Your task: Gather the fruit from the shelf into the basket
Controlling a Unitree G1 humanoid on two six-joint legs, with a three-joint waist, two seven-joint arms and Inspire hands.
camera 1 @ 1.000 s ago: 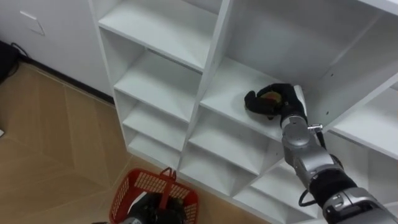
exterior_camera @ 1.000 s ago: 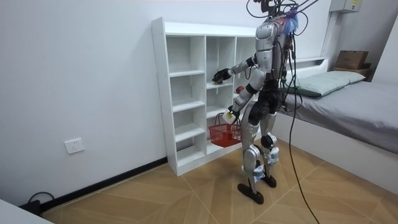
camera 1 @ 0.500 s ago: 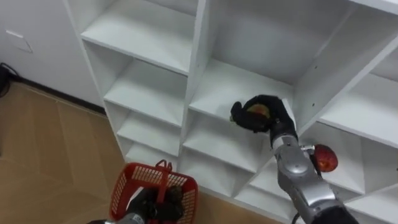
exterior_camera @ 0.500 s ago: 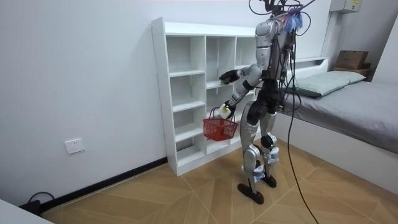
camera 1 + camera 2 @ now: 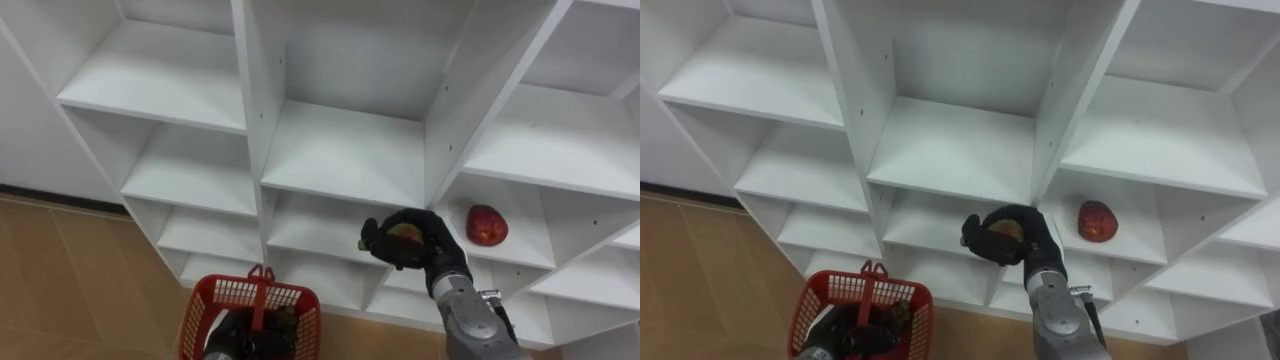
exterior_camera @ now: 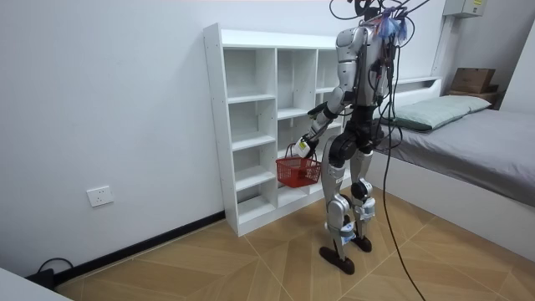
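Step in hand: transfer of a picked fruit to the basket. The right hand (image 5: 418, 243) was held in front of the middle column of the white open-shelved closet (image 5: 343, 150). Its fingers were curled closely round a yellow-and-red round fruit (image 5: 406, 234), which was clear of the shelf.

The red plastic mesh basket (image 5: 228, 295) hung low and to the left of that hand. It was carried by its handle in the closed fingers of the left hand (image 6: 302, 149).

Judgement: the next move calls for bringing the fruit down and left over the basket's mouth, then opening the fingers. The upright handle and the left hand over the basket narrow that opening.

A second, red round fruit (image 5: 486, 225) lay uncollected on the shelf just right of the right hand, beyond a vertical divider. A bed (image 6: 468, 134) stood behind the robot.
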